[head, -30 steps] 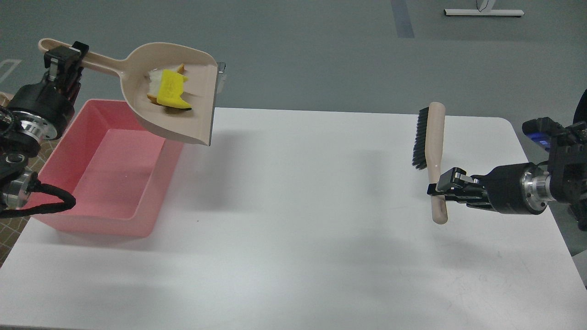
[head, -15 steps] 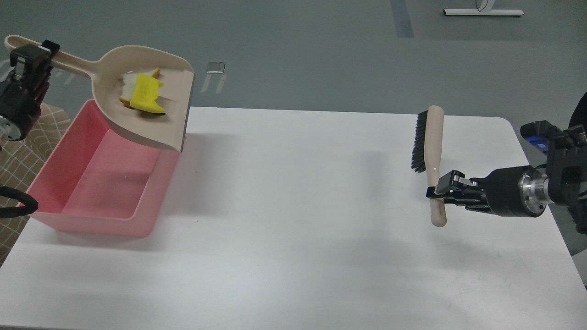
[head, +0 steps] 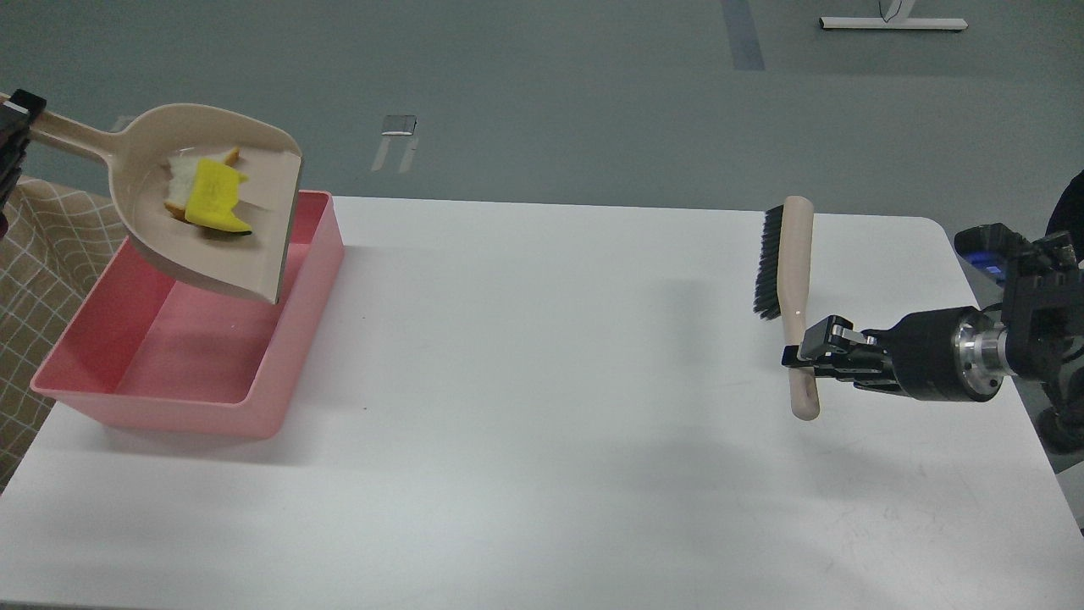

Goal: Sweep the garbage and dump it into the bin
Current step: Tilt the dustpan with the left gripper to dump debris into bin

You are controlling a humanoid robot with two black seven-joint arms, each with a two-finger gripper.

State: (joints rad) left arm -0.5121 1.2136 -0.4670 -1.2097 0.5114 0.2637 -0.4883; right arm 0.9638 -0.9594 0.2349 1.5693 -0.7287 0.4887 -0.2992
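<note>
Your right gripper's fingers are pinched on the brush handle, low on its length, holding it upright above the right side of the table; the bristles face left and the handle's end hangs just below the fingers. Your left gripper is mostly cut off by the left edge, so you cannot tell how its fingers stand, though the dustpan's handle runs right up to it. You have the dustpan in the air over the bin's far end, mouth tipped down and to the right. Both pieces of garbage sit inside it: the sponge lies on top of the bread, well back from the lip. The bin rests on the table's left side, its near wall close to the table's left edge.
</note>
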